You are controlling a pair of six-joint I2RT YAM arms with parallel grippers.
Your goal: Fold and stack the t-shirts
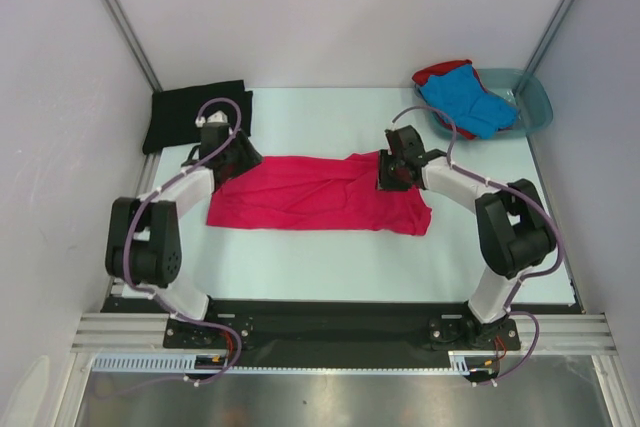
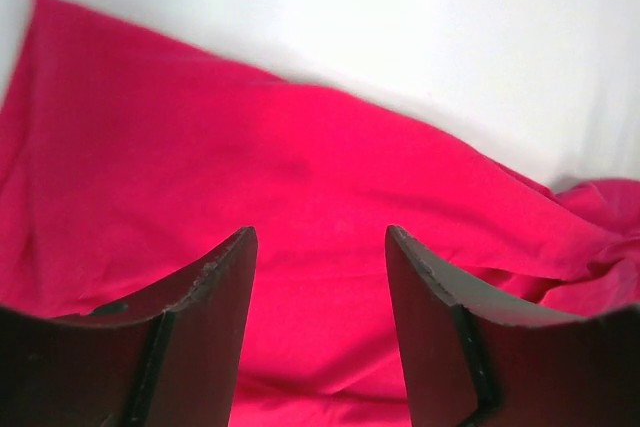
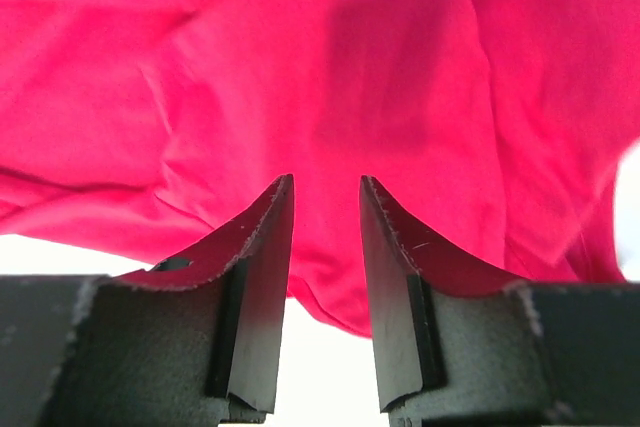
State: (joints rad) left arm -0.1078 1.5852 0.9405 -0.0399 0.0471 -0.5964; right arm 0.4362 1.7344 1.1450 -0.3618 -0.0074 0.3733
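The magenta-pink t-shirt (image 1: 315,194) lies as a long, wrinkled band across the middle of the table. My left gripper (image 1: 238,162) hovers over its far left end, jaws open and empty, with pink cloth (image 2: 300,167) filling the left wrist view below the left gripper (image 2: 320,232). My right gripper (image 1: 385,175) is over the shirt's far right part, jaws open with a narrow gap and nothing between them (image 3: 327,179); the cloth (image 3: 330,77) lies just beyond the tips. The black t-shirt (image 1: 193,113) lies folded at the far left. The blue t-shirt (image 1: 466,99) lies on the red one (image 1: 437,71).
The translucent teal basin (image 1: 535,97) stands at the far right corner and holds the blue and red shirts. White walls close in the table on three sides. Bare table surface (image 1: 330,262) lies between the pink shirt and the arm bases.
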